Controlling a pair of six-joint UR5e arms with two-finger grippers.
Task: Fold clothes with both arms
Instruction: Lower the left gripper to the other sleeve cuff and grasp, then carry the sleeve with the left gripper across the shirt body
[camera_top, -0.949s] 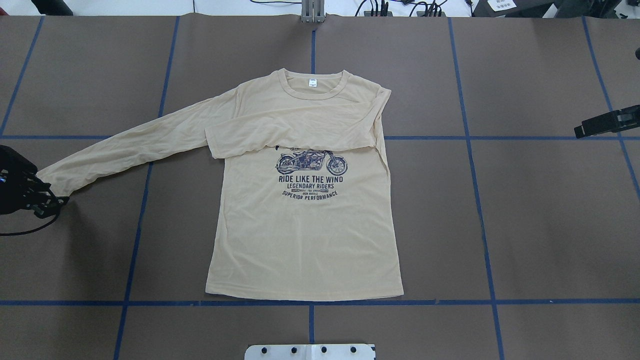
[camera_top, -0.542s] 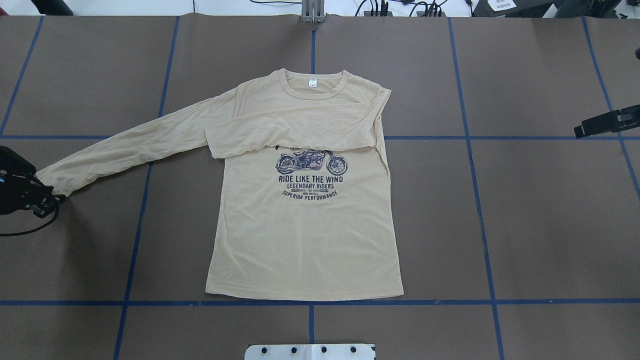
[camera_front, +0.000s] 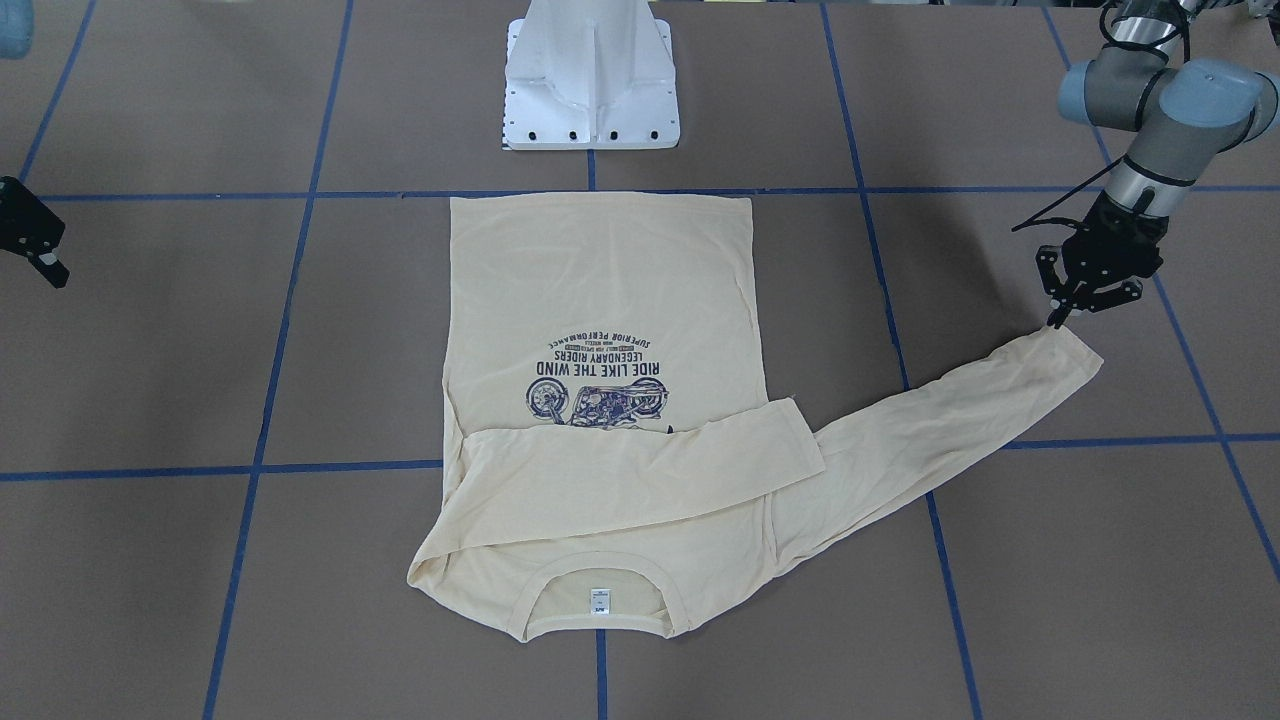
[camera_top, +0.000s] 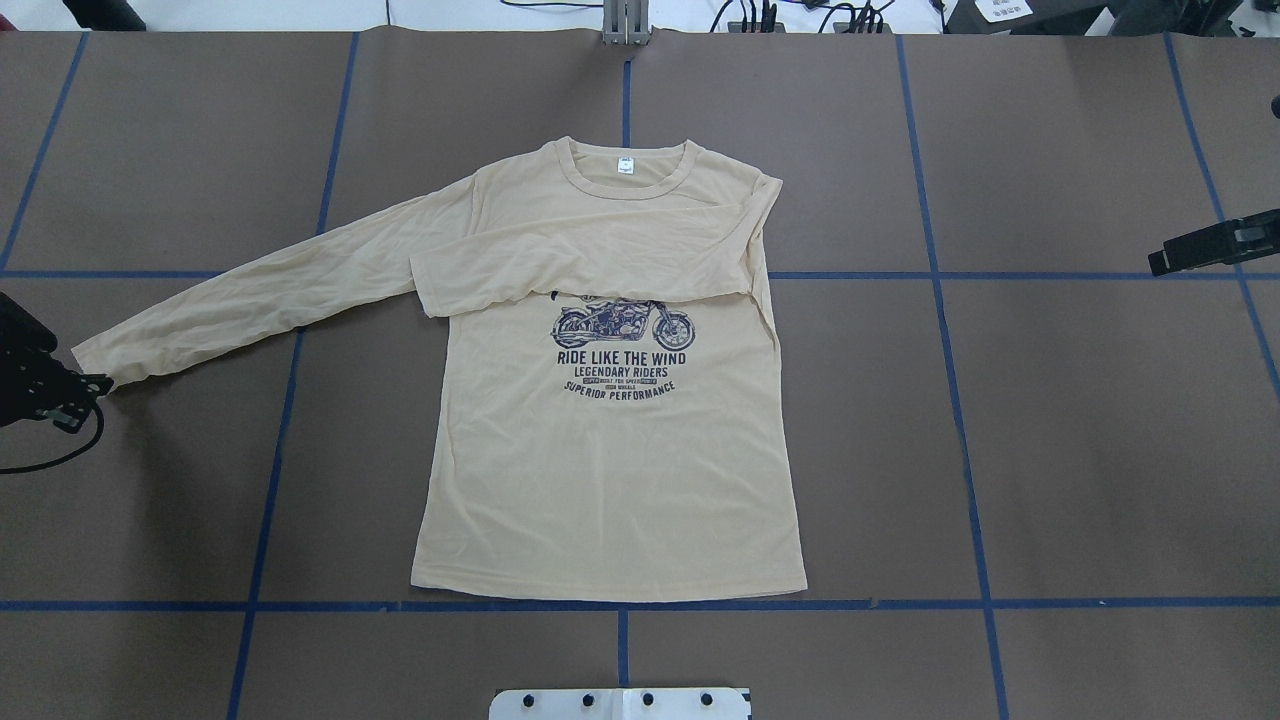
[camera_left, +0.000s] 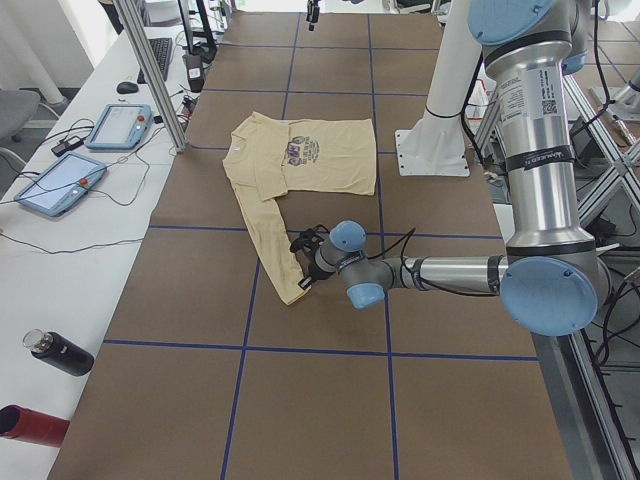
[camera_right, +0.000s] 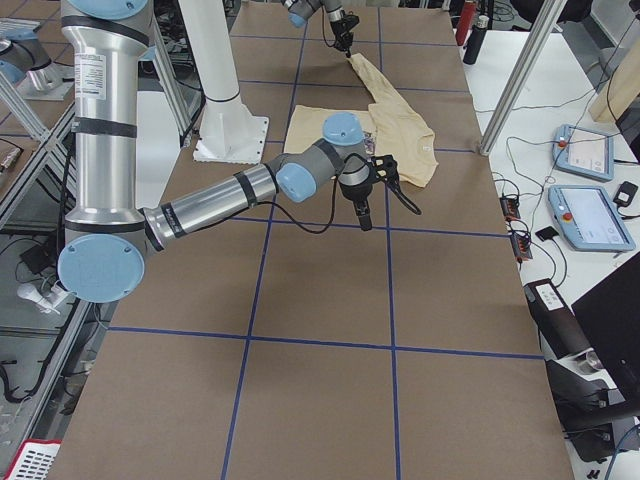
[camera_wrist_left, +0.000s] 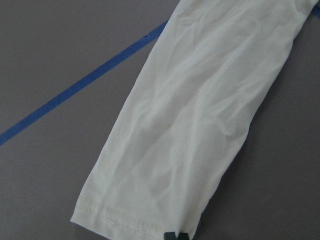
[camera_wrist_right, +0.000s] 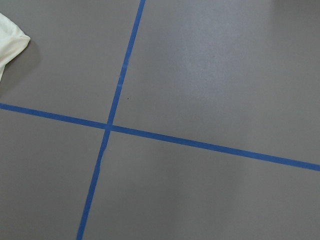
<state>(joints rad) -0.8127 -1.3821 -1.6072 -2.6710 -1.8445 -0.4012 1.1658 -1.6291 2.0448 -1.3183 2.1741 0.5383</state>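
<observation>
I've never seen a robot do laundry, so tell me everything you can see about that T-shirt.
The T-shirt is pale cream-yellow, thin-looking, long-sleeved, lying flat, print up, on the brown table. Its navy motorcycle print reads RIDE LIKE THE WIND; there is a white neck label. One sleeve is folded across the chest; the other stretches out, its cuff at the left gripper.

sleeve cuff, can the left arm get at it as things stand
Probably yes: the left gripper is right at the cuff of the outstretched sleeve, with nothing between them.
</observation>
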